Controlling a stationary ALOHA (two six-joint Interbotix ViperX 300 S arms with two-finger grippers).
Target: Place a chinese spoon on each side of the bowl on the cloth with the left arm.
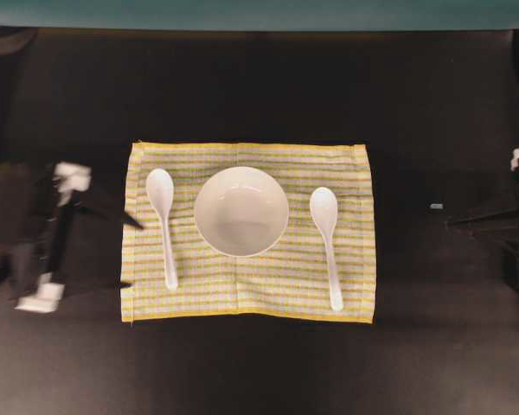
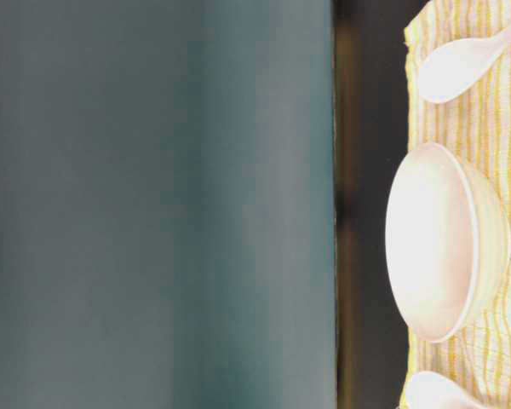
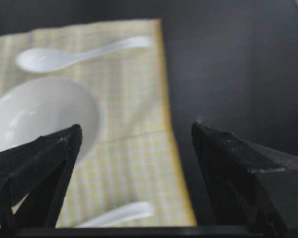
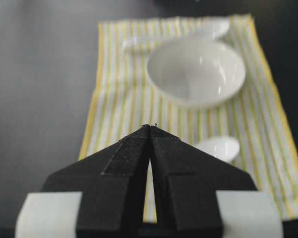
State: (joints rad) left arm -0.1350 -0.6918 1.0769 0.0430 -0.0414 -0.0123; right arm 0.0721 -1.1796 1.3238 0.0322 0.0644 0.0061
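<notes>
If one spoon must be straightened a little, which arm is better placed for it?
Left, probably. The left gripper is open and empty at the cloth edge, near the left spoon. The right gripper is shut and farther from the cloth.

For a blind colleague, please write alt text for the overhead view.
A white bowl sits mid-cloth with a white Chinese spoon on its left and right. The open left gripper hangs beside the cloth's left edge.

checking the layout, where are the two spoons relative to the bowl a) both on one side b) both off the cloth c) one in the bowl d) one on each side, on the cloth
d: one spoon lies on each side of the bowl, the other spoon opposite, both on the cloth.
</notes>
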